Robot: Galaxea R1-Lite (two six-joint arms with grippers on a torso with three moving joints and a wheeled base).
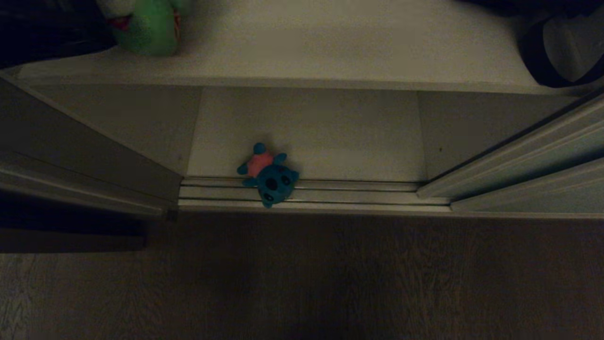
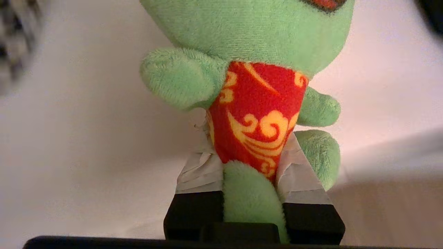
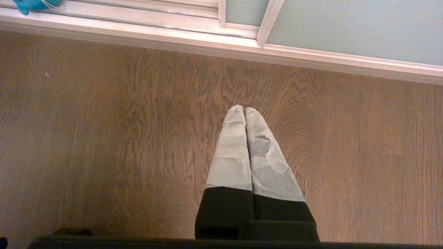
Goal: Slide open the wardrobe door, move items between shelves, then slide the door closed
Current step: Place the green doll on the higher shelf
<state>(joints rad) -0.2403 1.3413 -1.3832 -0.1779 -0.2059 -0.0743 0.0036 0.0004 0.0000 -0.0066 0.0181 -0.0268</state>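
Sliding wardrobe door (image 1: 524,165): pale panel, pushed aside to the right of the opening, well away from both grippers; compartment stands open. Upper shelf (image 1: 306,52): off-white board across the top of the head view, with the green plush toy (image 2: 249,114) at its left end; the left gripper (image 2: 251,176) is clenched on this toy, its taped fingers (image 2: 200,169) pressing the red-and-yellow torso from either side with one green leg lying between them. Handling advice, as judgement: the grip sits low on a soft body, so keep the squeeze steady until the toy is down on the upper shelf, and let go of it there. Lower shelf (image 1: 306,132): pale floor board of the compartment, behind the door tracks. Blue plush toy (image 1: 269,174): far below the left gripper, lying half across the tracks, where it would likely foul the door on closing. Right gripper (image 3: 246,114): parked over the wooden floor (image 3: 104,138), fingertips pressed together, grasping nothing. Obscured: the left arm itself is only partly in the head view, at the top left; the green toy's face is cut off in both views; dark shapes at the upper shelf's right corner cannot be identified.
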